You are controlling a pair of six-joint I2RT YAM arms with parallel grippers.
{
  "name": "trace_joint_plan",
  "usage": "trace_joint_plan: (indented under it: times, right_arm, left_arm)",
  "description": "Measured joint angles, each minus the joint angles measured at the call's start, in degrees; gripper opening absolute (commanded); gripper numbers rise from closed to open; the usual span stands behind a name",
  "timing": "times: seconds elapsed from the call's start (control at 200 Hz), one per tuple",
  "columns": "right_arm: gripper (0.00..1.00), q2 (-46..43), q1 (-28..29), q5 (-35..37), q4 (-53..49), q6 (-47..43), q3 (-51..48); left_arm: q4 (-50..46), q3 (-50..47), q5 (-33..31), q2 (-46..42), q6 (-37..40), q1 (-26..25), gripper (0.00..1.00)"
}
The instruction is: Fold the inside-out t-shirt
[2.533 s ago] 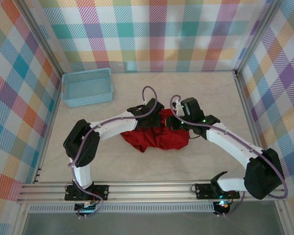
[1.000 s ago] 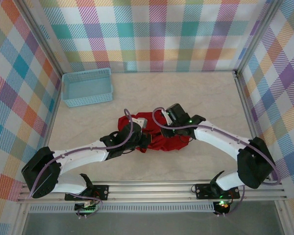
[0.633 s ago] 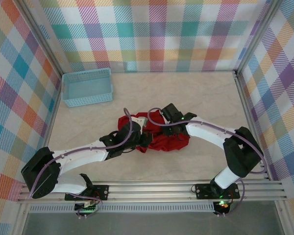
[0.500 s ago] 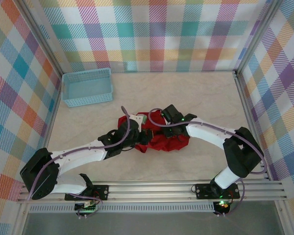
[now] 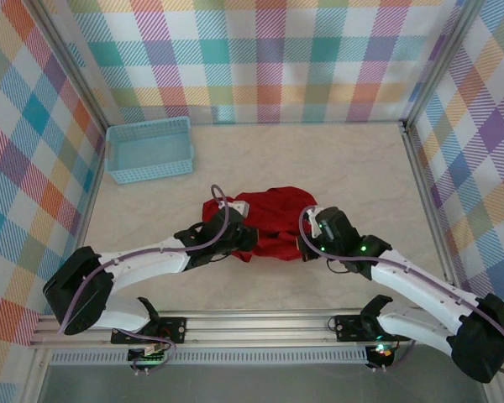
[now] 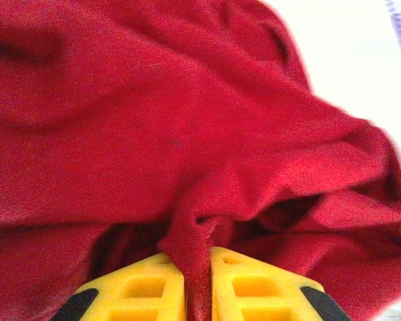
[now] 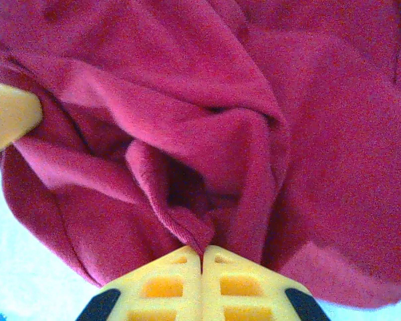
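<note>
**Both pincers nipped onto the red heap**

Seeing the inside-out t-shirt bunched in a crumpled red heap around mid-table, somewhat nearer the arm bases than the far wall, not laid flat. Resting on the pale table, well apart from the light-blue basket in the far left corner.

Reaching in from the near left with the left gripper, down at the heap's near left edge. From the left wrist camera: left gripper clamped on a raised ridge of red cloth, a thin strip of it squeezed between the yellow fingers. Cloth fanning out in loose folds beyond the tips. Pale table showing at the top right of that view.

Coming in from the near right with the right gripper, at the heap's near right edge. From the right wrist camera: right gripper closed, yellow fingers pressed flat together, a rolled hem running straight into the tips and pinched there. Deep creases bunched just beyond the pinch. Stray yellow fingertip at the left edge of that view, against the cloth.

Both grippers near each other along the heap's near edge, red cloth between them, not touching.
</note>
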Motion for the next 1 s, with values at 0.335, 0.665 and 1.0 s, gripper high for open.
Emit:
trace_joint_plan:
  times: [0.335, 0.665, 1.0]
  right_arm:
    - [0.22, 2.71, 0.35, -0.28, -2.56, 9.57, -5.09]
    - [0.38, 3.45, 10.69, 4.09, -6.97, 8.68, 3.61]
    - [0.47, 20.09, 16.09, 13.31, -9.05, 15.93, 12.09]
  left_arm:
    - [-9.33, -1.75, -6.75, -3.80, 2.78, -6.73, 0.45]
    - [-12.35, 0.68, -8.92, -5.95, 6.01, -6.56, 0.63]
    - [-11.02, 3.48, -5.86, -4.74, 6.45, 4.66, 0.72]
